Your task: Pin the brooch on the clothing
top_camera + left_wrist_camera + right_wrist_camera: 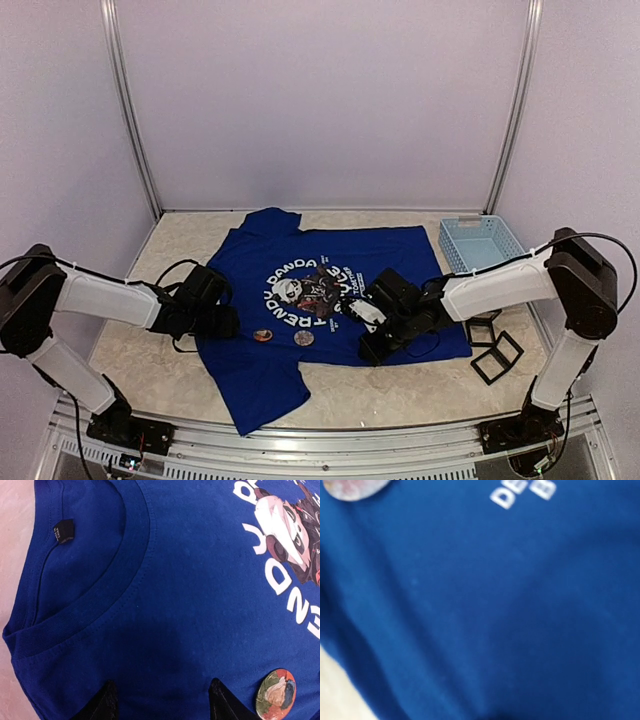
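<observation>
Brooch (276,694), round painted badge, lying on limp royal-blue T-shirt (165,605): probably light, rigid, smooth-faced, best pinched at rim; left pincer (162,707) parted, right pincer (370,351) closed.

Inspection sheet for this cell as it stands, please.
Surface: pale marbled table, nothing spilled seen.
Job's things: blue T-shirt spread flat, print up; brooch and second brooch on it, pinned or loose unclear.
Clutter: light-blue basket far right; black frames beside right arm.
Grippers: left gripper open over shirt by collar; right gripper shut over shirt.
Cables: black cable looping off each arm.
Surroundings: plain white walls.
</observation>
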Motion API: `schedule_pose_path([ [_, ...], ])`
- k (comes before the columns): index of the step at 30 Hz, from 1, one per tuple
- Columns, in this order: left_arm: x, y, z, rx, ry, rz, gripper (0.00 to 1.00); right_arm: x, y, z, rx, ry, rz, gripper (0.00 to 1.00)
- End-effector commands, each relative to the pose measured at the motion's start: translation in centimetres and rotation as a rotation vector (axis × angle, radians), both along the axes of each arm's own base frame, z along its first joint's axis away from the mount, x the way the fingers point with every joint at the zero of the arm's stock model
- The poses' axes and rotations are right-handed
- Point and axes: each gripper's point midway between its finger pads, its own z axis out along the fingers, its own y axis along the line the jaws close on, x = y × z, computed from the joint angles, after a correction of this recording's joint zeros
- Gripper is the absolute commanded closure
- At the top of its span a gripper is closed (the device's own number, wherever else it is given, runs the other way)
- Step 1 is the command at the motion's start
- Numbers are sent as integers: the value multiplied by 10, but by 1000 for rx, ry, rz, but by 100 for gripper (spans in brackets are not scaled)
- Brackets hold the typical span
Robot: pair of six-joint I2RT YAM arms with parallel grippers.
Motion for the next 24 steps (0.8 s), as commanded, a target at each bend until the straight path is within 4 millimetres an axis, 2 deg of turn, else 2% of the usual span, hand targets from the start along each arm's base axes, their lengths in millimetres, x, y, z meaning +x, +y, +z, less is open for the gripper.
schedule_pose_path([
  [1,-30,31,-16,83,81,57,41,-30,-35,-20,-117,91,-37,100],
  [3,-32,36,-12,100,69,63,41,-33,-35,-15,-118,95,-27,100],
  [5,-28,34,-2,108,33,42,41,-31,-25,-1,-78,84,2,100],
  [6,-22,30,7,98,3,30,39,-27,-16,11,-46,65,21,100],
  [9,-6,15,39,68,-67,-6,38,1,16,61,62,-48,54,100],
  [11,-5,2,59,46,-89,-26,40,18,28,87,114,-101,61,100],
  [13,-18,-11,68,57,-98,-54,43,26,31,96,120,-127,58,100],
  [15,-42,-23,72,46,-91,-99,50,29,29,90,98,-127,43,100],
  [18,-87,-49,60,-33,-10,-199,66,35,21,75,60,-133,-6,100],
  [20,-115,-61,50,-60,60,-254,73,35,21,68,59,-116,-11,100],
  [24,-163,-74,29,20,153,-346,75,32,18,50,31,-75,-13,100],
])
